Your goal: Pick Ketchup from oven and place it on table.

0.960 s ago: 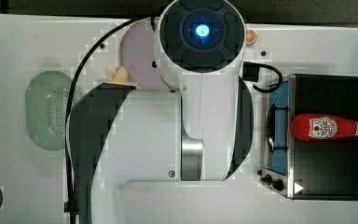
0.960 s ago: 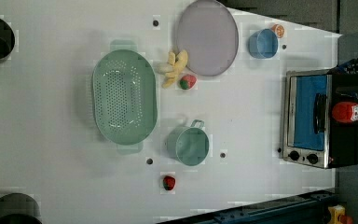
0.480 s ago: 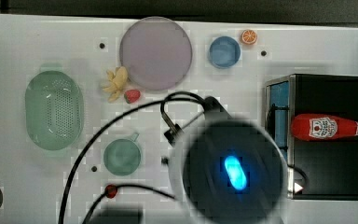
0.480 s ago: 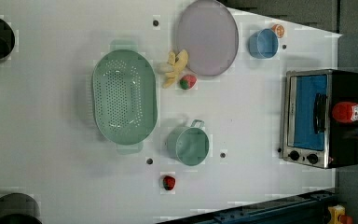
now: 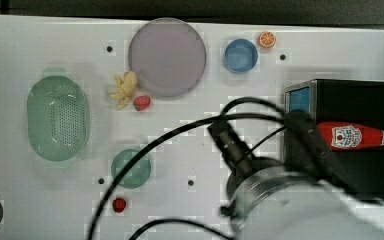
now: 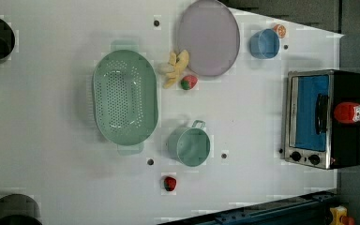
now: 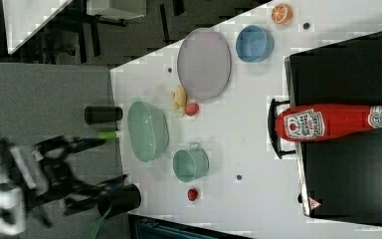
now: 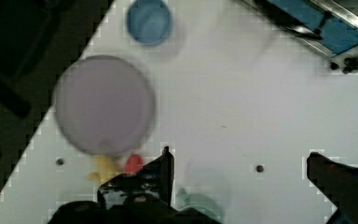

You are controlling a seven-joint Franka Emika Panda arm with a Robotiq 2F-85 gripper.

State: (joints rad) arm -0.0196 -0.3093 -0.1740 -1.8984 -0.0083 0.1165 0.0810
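- Top view: the slim red plastic Ketchup bottle (image 5: 352, 136) with a white cap lies on its side on top of the black boxy oven (image 5: 350, 100), at the top view's right. The blurred white arm (image 5: 300, 205) hangs over the flat white tabletop (image 5: 25, 45) just beside the oven.
- Left view: a green perforated colander (image 6: 124, 96) and a teal mug (image 6: 189, 145) sit near mid-tabletop, a round lilac plate (image 6: 208, 36) further up.
- Right view: the bottle lies across the oven roof, its base end over the door handle.
- Wrist view: the hand (image 8: 240, 175) is spread wide with nothing in it, above bare tabletop, with 2 dark fingers (image 8: 161, 175) well apart.
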